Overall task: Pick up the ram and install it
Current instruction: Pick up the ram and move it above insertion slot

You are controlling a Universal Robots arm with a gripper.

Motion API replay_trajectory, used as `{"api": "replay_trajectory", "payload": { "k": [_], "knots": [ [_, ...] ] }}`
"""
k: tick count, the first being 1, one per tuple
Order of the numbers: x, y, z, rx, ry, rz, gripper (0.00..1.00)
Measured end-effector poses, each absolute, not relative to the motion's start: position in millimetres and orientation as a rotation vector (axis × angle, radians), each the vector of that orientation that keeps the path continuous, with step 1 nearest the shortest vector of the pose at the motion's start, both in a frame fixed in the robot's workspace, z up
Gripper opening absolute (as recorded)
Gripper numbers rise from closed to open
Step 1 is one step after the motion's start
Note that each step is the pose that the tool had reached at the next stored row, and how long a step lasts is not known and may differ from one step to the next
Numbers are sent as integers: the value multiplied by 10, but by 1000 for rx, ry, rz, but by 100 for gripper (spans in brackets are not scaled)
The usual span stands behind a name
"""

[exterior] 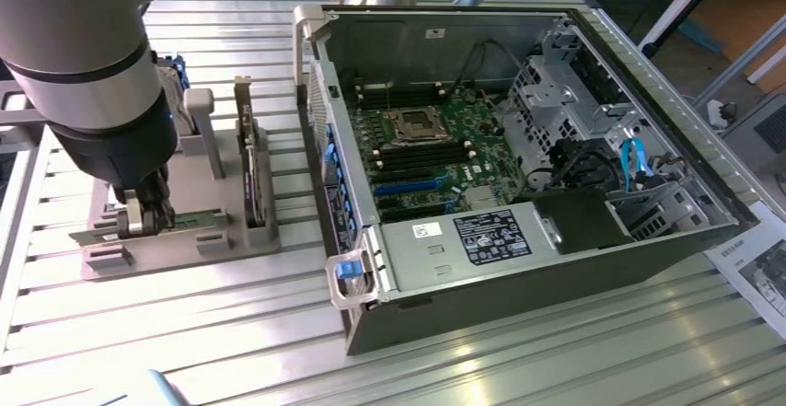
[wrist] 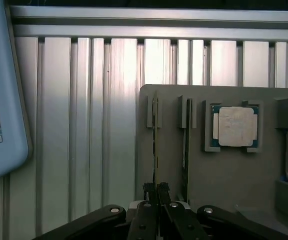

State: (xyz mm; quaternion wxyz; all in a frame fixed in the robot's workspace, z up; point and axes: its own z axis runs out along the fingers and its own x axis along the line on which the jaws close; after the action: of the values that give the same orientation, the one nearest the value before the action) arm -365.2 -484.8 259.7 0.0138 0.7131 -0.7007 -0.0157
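a table (exterior: pixel 184 332) of ribbed aluminium slats, which run across the exterior view, carries everything. toward the exterior view's left a grey slotted holder (exterior: pixel 172 245) sits flat on the slats. just beside it toward the right, an open pc case (exterior: pixel 528 300) lies on its side with the opening facing up, taking most of the table's middle. a printed sheet (exterior: pixel 756 272) lies flat at the exterior view's right edge, just beside the case's corner, and a pale blue object (exterior: pixel 160 389), too cut off to identify, lies at the near edge.
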Motion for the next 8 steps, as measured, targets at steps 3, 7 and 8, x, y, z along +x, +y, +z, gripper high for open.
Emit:
{"api": "replay_trajectory", "payload": {
  "k": [3, 7, 8],
  "knots": [
    [-3652, -4847, 2675, 2221, -2183, -49, 12],
    [-3652, -4848, 2801, 2221, -2183, -49, 12],
    [-3652, -4847, 2819, 2221, -2183, -49, 12]
  ]
}}
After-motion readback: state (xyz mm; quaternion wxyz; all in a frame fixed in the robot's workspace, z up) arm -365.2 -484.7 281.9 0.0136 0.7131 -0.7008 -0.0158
